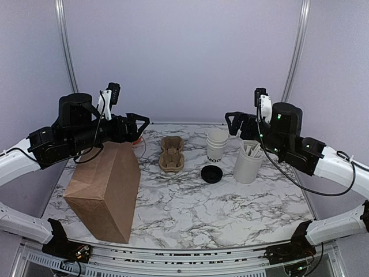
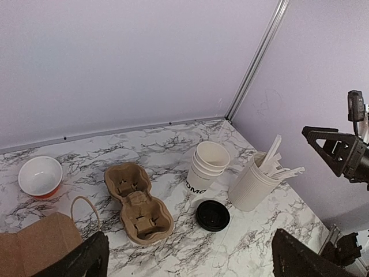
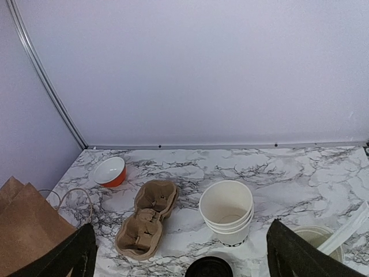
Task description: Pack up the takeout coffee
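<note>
No lidded coffee cup shows in any view. A round black lid (image 1: 212,173) lies alone on the marble table; it also shows in the left wrist view (image 2: 212,215) and the right wrist view (image 3: 209,268). Just behind it stands a stack of lidless white cups (image 1: 217,144) with dark lettering. My left gripper (image 1: 138,122) is open and empty, raised above the back left of the table. My right gripper (image 1: 233,121) is open and empty, raised above the back right. In each wrist view the fingers (image 2: 86,259) (image 3: 300,251) stand wide apart with nothing between them.
A brown paper bag (image 1: 106,187) lies on its side at the front left. A brown pulp cup carrier (image 1: 172,153) lies at the back centre. A taller white cylinder with utensils (image 1: 249,161) stands right of the cups. An orange bowl (image 2: 40,176) sits at the back left.
</note>
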Tool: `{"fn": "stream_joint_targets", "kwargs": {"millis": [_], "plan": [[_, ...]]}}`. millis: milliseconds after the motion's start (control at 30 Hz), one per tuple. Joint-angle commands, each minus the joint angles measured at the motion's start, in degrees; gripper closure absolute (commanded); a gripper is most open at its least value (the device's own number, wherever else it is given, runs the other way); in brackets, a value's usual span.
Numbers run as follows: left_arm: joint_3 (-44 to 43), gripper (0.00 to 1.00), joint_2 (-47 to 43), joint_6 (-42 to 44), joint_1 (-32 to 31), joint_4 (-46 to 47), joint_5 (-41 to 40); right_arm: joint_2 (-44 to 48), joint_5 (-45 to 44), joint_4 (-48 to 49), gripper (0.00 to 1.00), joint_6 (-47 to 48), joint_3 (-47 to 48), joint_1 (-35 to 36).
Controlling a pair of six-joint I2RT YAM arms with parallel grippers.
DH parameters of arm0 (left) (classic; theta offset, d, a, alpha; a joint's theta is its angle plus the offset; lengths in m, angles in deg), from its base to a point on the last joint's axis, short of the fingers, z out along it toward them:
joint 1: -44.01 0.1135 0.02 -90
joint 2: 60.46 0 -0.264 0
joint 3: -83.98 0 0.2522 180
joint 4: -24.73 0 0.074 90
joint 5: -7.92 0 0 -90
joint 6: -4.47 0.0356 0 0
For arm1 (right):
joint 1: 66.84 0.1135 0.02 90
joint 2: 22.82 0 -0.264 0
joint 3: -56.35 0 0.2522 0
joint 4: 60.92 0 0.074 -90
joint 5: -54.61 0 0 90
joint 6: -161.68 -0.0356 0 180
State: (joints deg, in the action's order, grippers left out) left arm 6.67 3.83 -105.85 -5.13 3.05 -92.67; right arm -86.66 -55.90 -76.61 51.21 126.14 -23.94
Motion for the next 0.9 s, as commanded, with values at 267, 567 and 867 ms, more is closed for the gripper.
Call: {"fn": "stream_joint_targets", "kwargs": {"millis": [267, 567, 867], "plan": [[0.3, 0.01, -0.48, 1.34, -0.25, 1.24, -1.23, 0.03, 0.06, 0.12, 0.0, 2.44, 0.98, 0.35], [0.16, 0.01, 0.03, 2.21, -0.19, 1.29, -2.01, -0.34, -0.6, -2.79, 0.0, 3.66, 3.19, 0.35], [0.18, 0.01, 0.05, 2.33, -0.25, 1.22, -2.07, -6.06, 3.9, -9.76, 0.01, 5.24, 9.75, 0.35]]}}
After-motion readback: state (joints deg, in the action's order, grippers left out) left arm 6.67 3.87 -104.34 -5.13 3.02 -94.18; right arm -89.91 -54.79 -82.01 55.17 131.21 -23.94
